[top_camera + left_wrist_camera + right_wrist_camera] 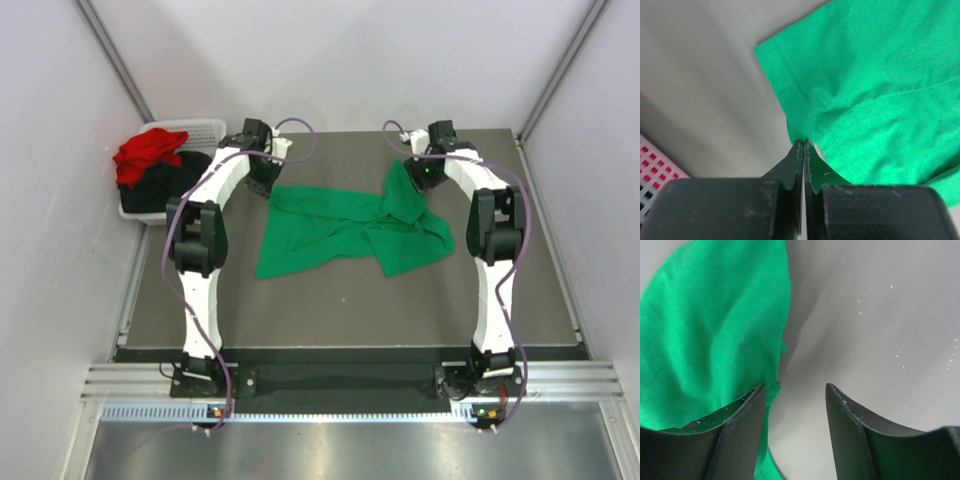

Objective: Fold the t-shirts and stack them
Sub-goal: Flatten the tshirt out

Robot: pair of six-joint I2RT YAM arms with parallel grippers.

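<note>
On the grey table [330,300] the green t-shirt [340,225] lies crumpled at the middle, its hem pinched in the closed left gripper [803,145], the right gripper [795,392] open just beside it; soft and limp, it seems best taken at seams or corners.

The desk [330,310] is a flat, dull grey-brown surface set between pale walls, with a darker strip along its near edge. One thing lies fully on it: the green t-shirt [340,225], rumpled and unfolded, spread across the far middle from left of centre to the right side. Its left part lies fairly flat. Its right part is bunched in overlapping folds, with one lobe reaching toward the far edge. In the right wrist view, small pale specks [900,355] dot the bare surface beside the cloth. A white basket [200,125] stands at the far left corner, and whether it sits wholly on the desk cannot be told.
</note>
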